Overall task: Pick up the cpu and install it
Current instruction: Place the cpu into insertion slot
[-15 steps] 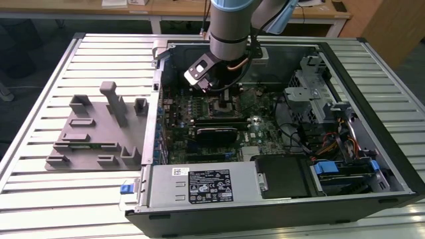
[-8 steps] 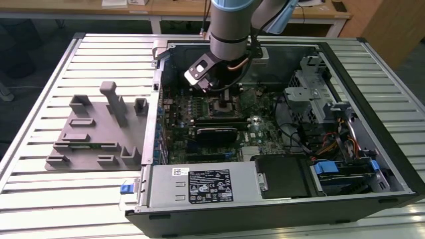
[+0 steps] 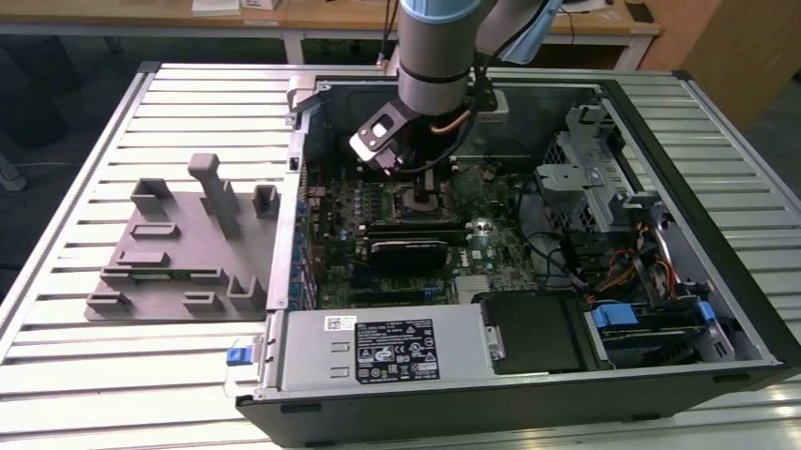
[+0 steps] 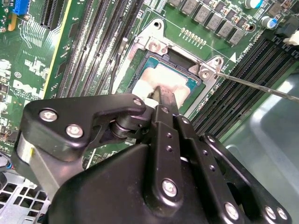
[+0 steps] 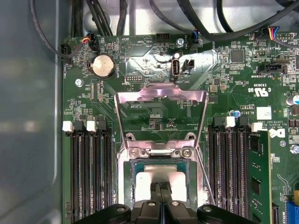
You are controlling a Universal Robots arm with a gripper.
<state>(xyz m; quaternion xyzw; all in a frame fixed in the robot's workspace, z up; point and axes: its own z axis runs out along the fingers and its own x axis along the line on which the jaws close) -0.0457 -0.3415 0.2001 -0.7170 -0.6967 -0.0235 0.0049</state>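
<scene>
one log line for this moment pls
stage: cpu install | gripper: shut, tips at cpu top | cpu: lying in socket | load plate: raised open

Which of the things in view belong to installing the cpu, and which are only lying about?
Belong to the job: cpu, lying in the socket; opened retention frame; gripper, jaws shut, right over the cpu.
Just lying about: grey fixture blocks on the table; coin battery; memory module; power supply.
</scene>
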